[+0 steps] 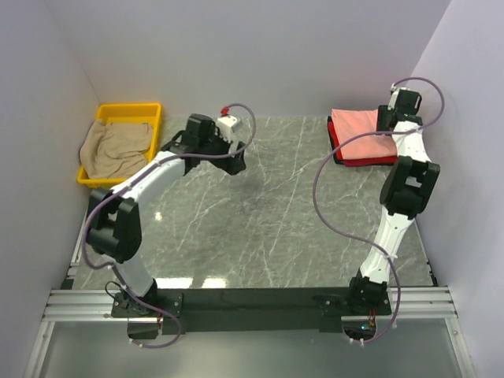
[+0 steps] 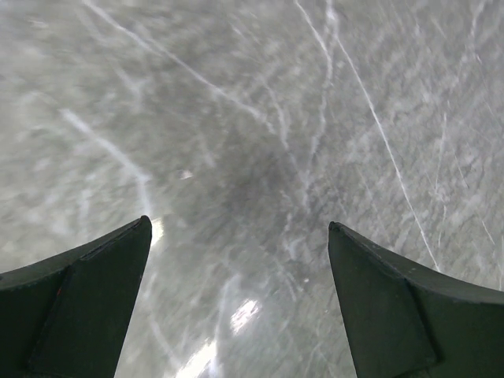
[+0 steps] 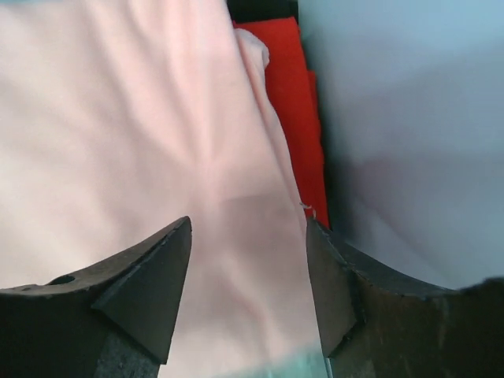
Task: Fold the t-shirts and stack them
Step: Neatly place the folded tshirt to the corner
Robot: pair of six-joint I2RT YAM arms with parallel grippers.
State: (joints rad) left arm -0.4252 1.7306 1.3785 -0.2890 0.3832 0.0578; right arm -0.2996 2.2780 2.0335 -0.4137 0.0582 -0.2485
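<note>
Left gripper (image 2: 240, 227) and right gripper (image 3: 248, 222) spread, empty; smooth salmon-pink shirt (image 1: 361, 132) folded atop red shirt (image 3: 288, 94).

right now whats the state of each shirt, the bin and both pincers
salmon-pink t-shirt, folded, lying on the red t-shirt
red t-shirt, folded, underneath
beige t-shirt, crumpled, unfolded, in the yellow bin
yellow bin, holding the beige t-shirt
left pincer, open, empty, over bare table
right pincer, open, empty, over the salmon-pink t-shirt
</note>
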